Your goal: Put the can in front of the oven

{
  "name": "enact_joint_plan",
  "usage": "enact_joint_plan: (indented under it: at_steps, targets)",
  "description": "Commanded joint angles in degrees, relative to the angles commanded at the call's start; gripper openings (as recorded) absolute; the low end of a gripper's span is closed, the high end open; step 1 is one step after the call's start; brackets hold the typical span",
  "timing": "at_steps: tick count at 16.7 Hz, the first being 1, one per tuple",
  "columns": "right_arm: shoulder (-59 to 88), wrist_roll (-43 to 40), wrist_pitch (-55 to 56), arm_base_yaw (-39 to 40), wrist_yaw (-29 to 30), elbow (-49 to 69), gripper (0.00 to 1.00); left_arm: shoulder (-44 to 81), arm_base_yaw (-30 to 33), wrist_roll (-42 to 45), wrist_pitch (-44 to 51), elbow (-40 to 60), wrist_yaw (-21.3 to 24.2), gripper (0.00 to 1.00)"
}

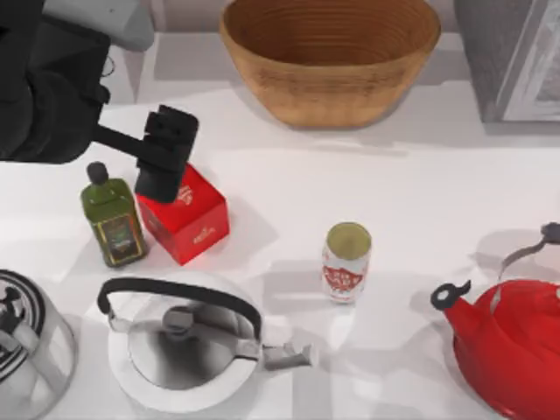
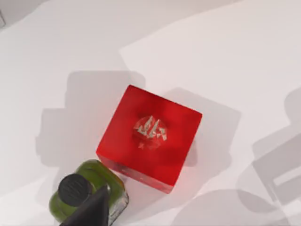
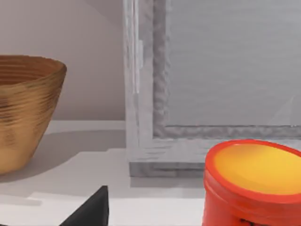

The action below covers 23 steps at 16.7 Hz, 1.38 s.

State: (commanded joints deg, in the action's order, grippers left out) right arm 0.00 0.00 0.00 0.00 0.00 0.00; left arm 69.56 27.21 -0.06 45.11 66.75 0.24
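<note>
The can stands upright near the middle of the table; it has a white body, a red label and a dull gold top. Nothing is touching it. My left gripper hangs well to the can's left, over the far corner of a red box and beside a green oil bottle. The left wrist view looks straight down on that red box and the bottle. The oven's pale body shows at the back left, mostly hidden behind my left arm. My right arm is parked off the right side.
A wicker basket stands at the back centre and a darker grey appliance at the back right. A white kettle and a steel pot are at the front left. A red kettle is at the front right.
</note>
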Motion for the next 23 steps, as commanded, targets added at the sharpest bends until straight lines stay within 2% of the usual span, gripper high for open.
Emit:
enact_joint_plan:
  at_steps: [7,12,16,23]
  targets:
    - [0.00,0.00,0.00,0.00,0.00,0.00,1.00,38.58,12.95,-0.64,22.69,35.54,0.03,1.00]
    - [0.00,0.00,0.00,0.00,0.00,0.00,1.00,58.11,18.94,-1.15,33.66,53.85,-0.01,1.00]
    - [0.00,0.00,0.00,0.00,0.00,0.00,1.00,64.81,20.93,-1.35,37.37,60.24,-0.02,1.00]
    - [0.00,0.00,0.00,0.00,0.00,0.00,1.00,64.95,20.79,-1.25,36.36,59.27,-0.01,1.00]
